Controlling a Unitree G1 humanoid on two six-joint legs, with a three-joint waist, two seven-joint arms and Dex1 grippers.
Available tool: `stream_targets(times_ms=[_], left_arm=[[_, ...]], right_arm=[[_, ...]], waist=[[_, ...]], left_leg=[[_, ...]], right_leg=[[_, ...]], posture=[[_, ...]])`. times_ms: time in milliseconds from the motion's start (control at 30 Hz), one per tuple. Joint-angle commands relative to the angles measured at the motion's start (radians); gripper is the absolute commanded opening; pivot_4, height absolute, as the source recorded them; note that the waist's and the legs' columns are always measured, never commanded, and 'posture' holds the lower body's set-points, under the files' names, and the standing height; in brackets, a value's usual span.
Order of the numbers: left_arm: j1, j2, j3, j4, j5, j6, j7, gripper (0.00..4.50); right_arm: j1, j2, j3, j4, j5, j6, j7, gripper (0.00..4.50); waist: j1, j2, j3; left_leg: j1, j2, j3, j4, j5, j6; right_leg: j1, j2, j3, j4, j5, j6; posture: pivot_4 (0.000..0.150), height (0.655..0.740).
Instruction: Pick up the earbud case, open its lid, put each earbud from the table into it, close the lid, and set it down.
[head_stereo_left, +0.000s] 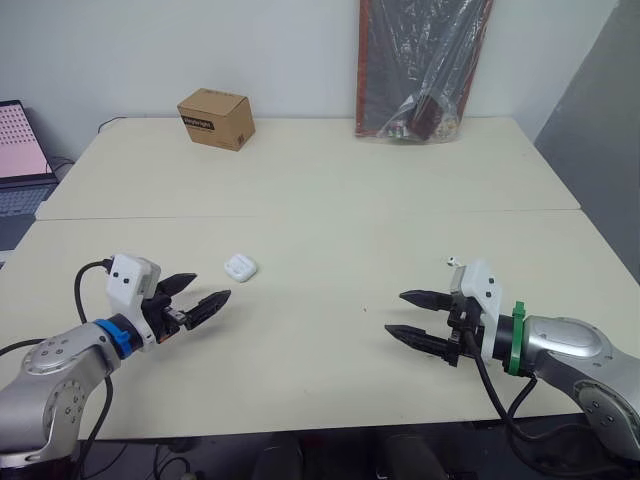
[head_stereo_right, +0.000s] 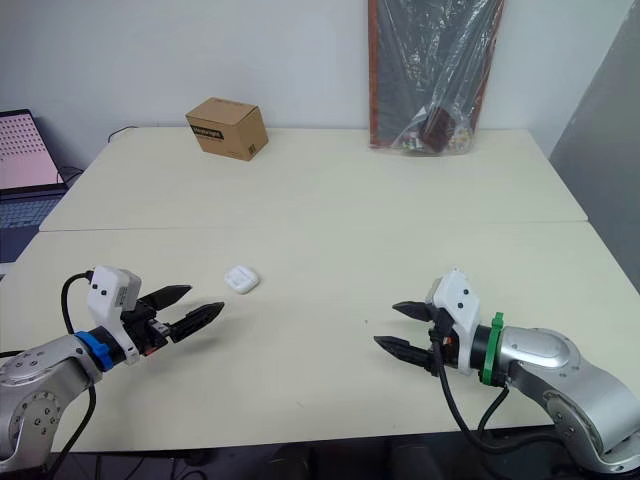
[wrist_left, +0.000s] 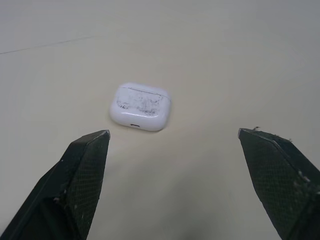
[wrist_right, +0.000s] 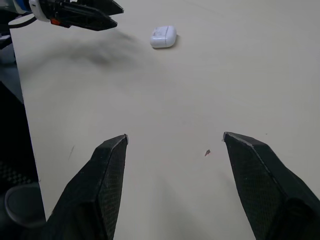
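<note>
Sitting flat left of centre in the head view, the earbud case (head_stereo_left: 240, 267), lid shut, contents hidden, long side running from finger to finger in the left wrist view. Just up and right of the left gripper (head_stereo_left: 210, 287), spread wide and empty, plainly the nearer. Well apart from the right gripper (head_stereo_left: 396, 312) at lower right, likewise spread and empty. Cardboard box (head_stereo_left: 215, 118) at upper left, closed.

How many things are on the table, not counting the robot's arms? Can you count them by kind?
Earbud case: 1
Cardboard box: 1
Plastic-wrapped dark bundle: 1
Tiny white bit, maybe an earbud, too small to tell: 1
Total: 4
</note>
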Motion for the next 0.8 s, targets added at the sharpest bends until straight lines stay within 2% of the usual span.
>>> stream_targets(times_ms=[33, 267, 533, 800], left_arm=[[-0.037, 0.032, -0.003, -0.004, 0.008, -0.011, -0.013, 4.32], [-0.239, 0.131, -0.204, 0.167, 0.12, 0.018, -0.082, 4.32], [-0.489, 0.066, -0.391, 0.429, 0.255, -0.05, -0.126, 4.32], [-0.585, 0.042, -0.442, 0.567, 0.327, -0.078, -0.169, 4.32]], right_arm=[[-0.043, -0.019, -0.004, -0.031, 0.031, -0.024, 0.028, 3.18], [-0.16, -0.036, 0.022, -0.022, 0.065, -0.019, 0.056, 3.18], [-0.221, -0.04, 0.07, -0.02, 0.044, -0.05, 0.079, 3.18], [-0.224, -0.03, 0.092, -0.037, 0.038, -0.062, 0.055, 3.18]], waist=[[0.0, 0.0, 0.0], [0.001, 0.0, 0.0], [0.001, 0.0, 0.0], [0.0, 0.0, 0.0]], left_leg=[[0.0, 0.0, 0.0, 0.0, 0.0, 0.0], [0.0, 0.0, 0.0, 0.0, 0.0, 0.0], [-0.002, 0.0, 0.0, 0.0, 0.0, 0.0], [-0.002, 0.0, -0.001, 0.0, 0.0, 0.0]], right_leg=[[0.0, 0.0, 0.0, 0.0, 0.0, 0.0], [0.0, 0.0, 0.0, 0.0, 0.0, 0.0], [-0.001, 0.0, 0.0, 0.0, 0.0, 0.0], [-0.001, 0.001, -0.001, 0.0, 0.0, 0.0]], posture=[[0.15, 0.74], [0.15, 0.74], [0.15, 0.74], [0.15, 0.74]])
